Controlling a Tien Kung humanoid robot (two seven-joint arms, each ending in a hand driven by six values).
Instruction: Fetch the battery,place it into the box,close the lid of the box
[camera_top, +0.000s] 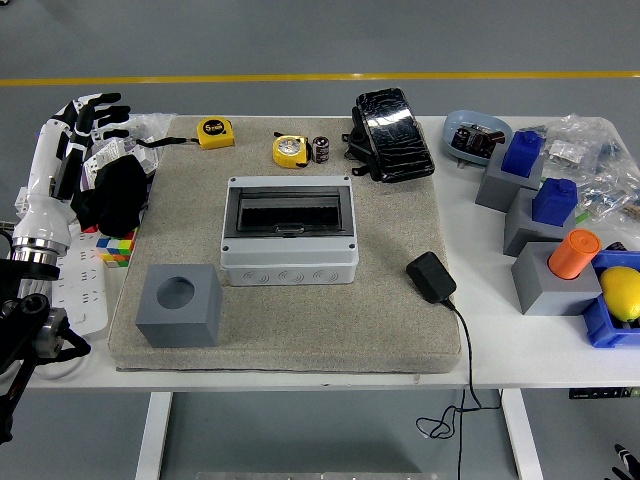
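Sitting mid-mat, the box (290, 231) is showing its lid shut. Beyond it, the battery (321, 149) is standing upright by a yellow tape (290, 150). Left hand (88, 118) is hovering at the far-left edge, fingers spread, gripping nothing.

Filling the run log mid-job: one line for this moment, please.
left hand: open, raised at far-left edge | battery: untouched, beside yellow tape measure | box: centre of mat | right hand: barely visible

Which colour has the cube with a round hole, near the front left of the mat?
The cube is plain grey; the head view shows it best.
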